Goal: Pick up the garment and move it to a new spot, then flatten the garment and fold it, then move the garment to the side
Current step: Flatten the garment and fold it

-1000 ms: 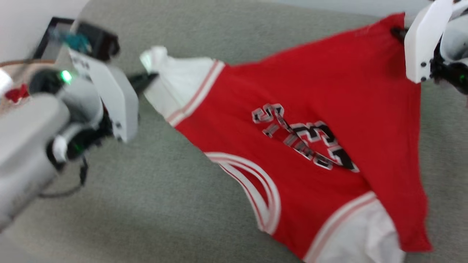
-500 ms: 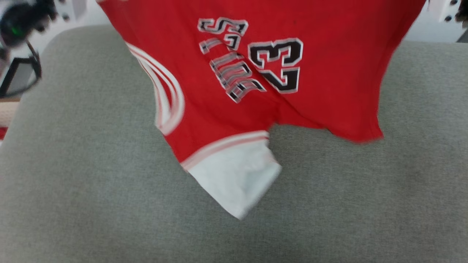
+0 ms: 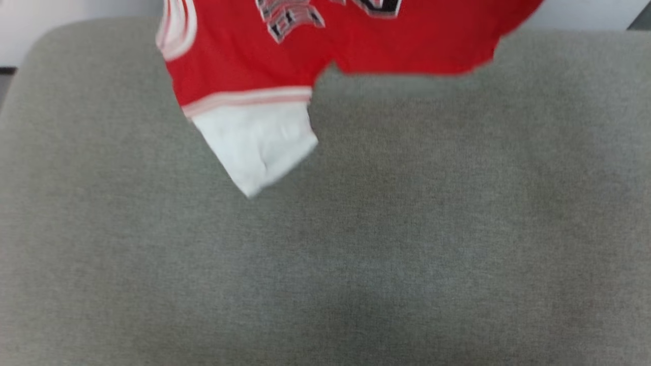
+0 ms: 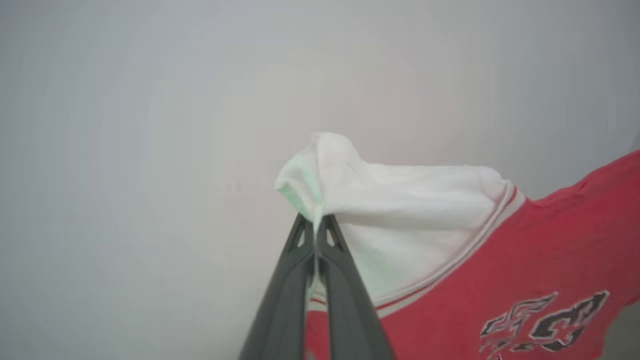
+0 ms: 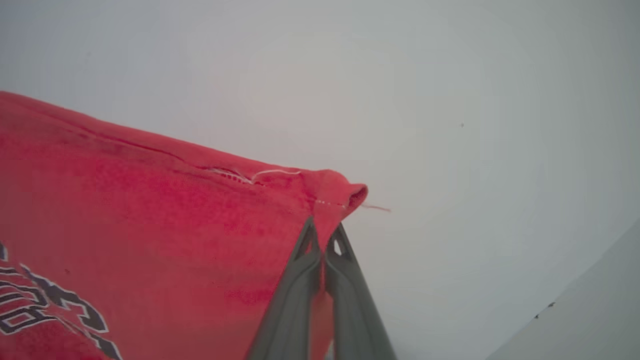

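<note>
The garment [image 3: 285,56], a red jersey with white sleeves and black lettering, hangs in the air above the far end of the grey cushion [image 3: 325,244]. One white sleeve [image 3: 257,142] dangles lowest. In the left wrist view my left gripper [image 4: 316,227] is shut on the cuff of the other white sleeve [image 4: 400,210]. My right gripper [image 5: 325,232], in the right wrist view, is shut on a red hem corner [image 5: 335,195] of the garment [image 5: 150,230]. The cloth stretches between the two grips.
The grey fabric cushion spans nearly the whole head view, its rounded far left corner at the top left. A pale wall [image 3: 76,10] lies behind it, and a dark object [image 3: 642,19] sits at the far right edge.
The garment has risen toward the top of the head view, so just its lower part and one sleeve remain in it. The camera has shifted too. Both grippers have left the head view.
</note>
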